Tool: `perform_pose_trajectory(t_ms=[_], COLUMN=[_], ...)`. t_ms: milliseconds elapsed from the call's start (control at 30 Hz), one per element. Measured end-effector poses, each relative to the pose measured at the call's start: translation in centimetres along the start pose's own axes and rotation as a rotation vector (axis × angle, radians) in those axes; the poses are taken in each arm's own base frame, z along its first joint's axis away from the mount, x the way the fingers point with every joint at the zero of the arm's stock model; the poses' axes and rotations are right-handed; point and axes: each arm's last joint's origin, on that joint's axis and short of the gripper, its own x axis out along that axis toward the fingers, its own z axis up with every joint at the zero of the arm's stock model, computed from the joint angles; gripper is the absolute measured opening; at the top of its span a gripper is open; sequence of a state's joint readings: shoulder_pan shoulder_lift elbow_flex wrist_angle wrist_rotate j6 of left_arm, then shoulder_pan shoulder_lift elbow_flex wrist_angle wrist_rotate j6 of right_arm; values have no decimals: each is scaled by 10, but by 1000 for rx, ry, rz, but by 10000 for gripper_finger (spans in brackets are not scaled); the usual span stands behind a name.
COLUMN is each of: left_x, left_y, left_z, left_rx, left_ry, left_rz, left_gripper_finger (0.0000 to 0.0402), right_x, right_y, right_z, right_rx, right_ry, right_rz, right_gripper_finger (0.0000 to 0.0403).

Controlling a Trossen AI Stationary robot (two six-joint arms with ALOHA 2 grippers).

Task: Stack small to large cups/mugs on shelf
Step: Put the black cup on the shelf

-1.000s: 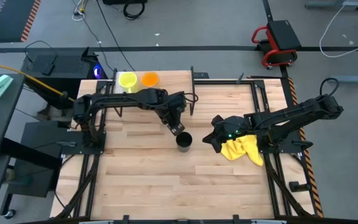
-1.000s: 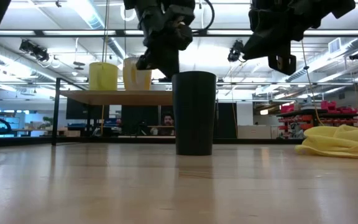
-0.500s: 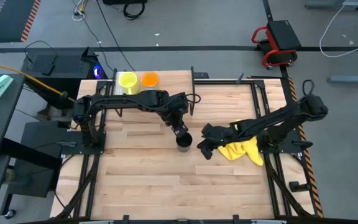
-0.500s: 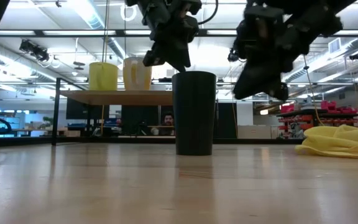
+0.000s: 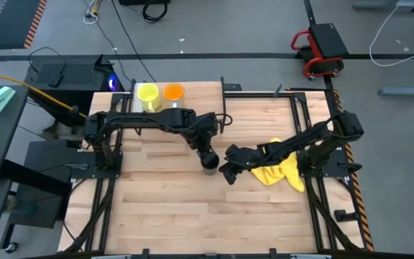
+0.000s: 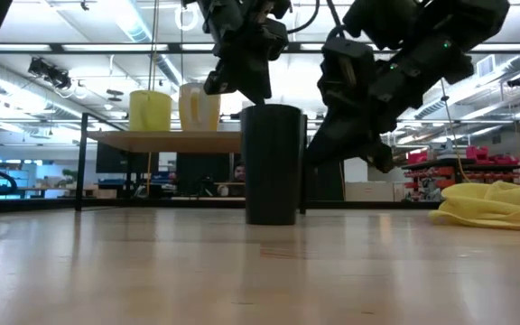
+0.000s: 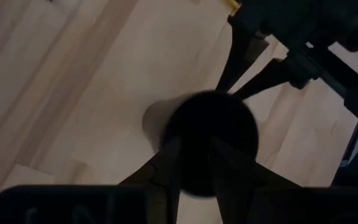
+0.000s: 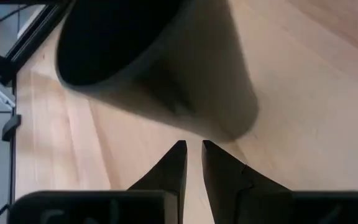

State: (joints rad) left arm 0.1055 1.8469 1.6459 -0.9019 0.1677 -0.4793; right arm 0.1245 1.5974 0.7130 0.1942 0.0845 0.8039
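The black cup (image 6: 272,162) stands upright on its base on the tabletop, mid-table (image 5: 211,170). My left gripper (image 5: 207,155) hangs right above its rim (image 6: 258,97), looking down into the dark opening (image 7: 213,134). My right gripper (image 5: 226,175) is shut, at the cup's right side (image 6: 328,149), tips by the middle of the wall. The yellow mug (image 5: 147,93) and orange mug (image 5: 173,91) stand side by side on the shelf (image 6: 179,140) at the far left. My right gripper comes at the middle of the black cup's wall from the table's right, slanting down, fingers shut but for a thin slit. Whether the tips touch the wall, I cannot tell. The cup stands upright on the table.
A crumpled yellow cloth (image 5: 282,173) lies on the table under my right arm, right of the cup (image 6: 495,203). Bare planks stretch from the cup to the near edge (image 5: 207,223). The shelf's thin black legs (image 6: 83,171) stand at the far left.
My right gripper has swung from above the yellow cloth toward the table's left and down, ending beside the black cup. My left gripper has barely moved, staying just above the cup's top. The cup has slid a little toward the table's left, still upright.
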Motion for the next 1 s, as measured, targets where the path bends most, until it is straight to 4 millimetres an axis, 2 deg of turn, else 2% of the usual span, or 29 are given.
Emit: perform_pose_trajectory(t_ms=[300, 500, 1000], left_x=[0, 9, 20], left_y=[1, 4, 6], left_z=[-5, -10, -10], left_rx=[-1, 7, 8], left_ry=[29, 97, 120], left_rz=[53, 86, 123], left_gripper_finger=[82, 84, 79], right_x=[-3, -3, -3], right_y=[-3, -4, -3], right_z=[11, 11, 11], right_rx=[4, 2, 1], right_ry=[-42, -38, -36], right_rz=[16, 12, 13], right_gripper_finger=[58, 58, 58])
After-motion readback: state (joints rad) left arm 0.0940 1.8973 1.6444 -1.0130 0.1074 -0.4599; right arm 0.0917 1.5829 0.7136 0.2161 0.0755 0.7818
